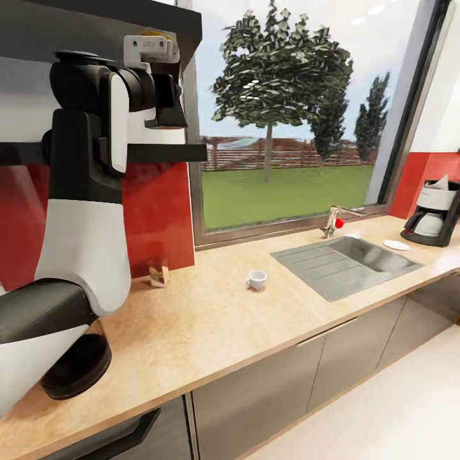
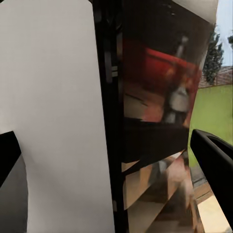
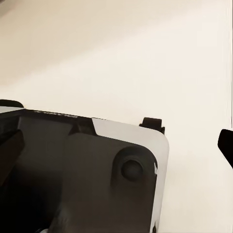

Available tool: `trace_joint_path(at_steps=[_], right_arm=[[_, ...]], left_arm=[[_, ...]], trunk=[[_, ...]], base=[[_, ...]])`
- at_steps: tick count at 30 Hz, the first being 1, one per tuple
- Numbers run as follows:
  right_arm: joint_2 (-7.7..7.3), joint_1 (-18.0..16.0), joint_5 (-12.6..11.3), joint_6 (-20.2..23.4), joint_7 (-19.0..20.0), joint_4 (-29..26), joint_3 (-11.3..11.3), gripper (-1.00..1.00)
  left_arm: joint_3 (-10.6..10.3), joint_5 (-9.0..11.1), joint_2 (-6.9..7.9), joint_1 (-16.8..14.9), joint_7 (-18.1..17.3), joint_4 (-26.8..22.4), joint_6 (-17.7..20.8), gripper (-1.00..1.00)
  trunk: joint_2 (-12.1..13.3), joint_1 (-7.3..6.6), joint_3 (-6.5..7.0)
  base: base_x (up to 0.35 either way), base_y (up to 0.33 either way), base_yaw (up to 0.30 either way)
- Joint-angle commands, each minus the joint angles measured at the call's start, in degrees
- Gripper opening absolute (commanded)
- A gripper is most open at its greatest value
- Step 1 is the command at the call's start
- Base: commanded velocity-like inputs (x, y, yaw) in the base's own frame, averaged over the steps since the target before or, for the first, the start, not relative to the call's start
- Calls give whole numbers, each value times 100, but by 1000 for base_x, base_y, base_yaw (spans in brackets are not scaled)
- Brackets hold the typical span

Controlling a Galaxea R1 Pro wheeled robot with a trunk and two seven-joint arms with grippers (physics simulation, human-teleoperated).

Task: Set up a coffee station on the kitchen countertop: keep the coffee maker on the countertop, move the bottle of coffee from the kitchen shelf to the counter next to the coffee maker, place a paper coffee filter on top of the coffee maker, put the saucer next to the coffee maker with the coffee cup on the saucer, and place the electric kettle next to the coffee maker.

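Up high, the left gripper point(image 1: 167, 105) is raised between the two dark slabs of the kitchen shelf point(image 1: 166, 152), its jaws spread wide around the bottle of coffee; a yellow cap shows just above the wrist. The right gripper's point(image 3: 121, 145) fingers stand apart too, over the robot's own base and pale floor. Below, the kitchen countertop point(image 1: 211, 319) carries the coffee cup point(image 1: 257, 279) near the sink point(image 1: 348, 263). Farther right, the saucer point(image 1: 396, 245) lies just beside the coffee maker point(image 1: 436, 213). The electric kettle point(image 1: 75, 367) sits partly hidden behind the left arm.
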Motion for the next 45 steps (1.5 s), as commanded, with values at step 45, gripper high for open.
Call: trace_joint_path(at_steps=[45], right_arm=[[-3, -5, 60, -26, 0, 7, -49, 100]], left_arm=[[2, -31, -2, -6, -58, -3, 23, -100]], trunk=[[-5, 3, -9]], base=[[19, -52, -211]])
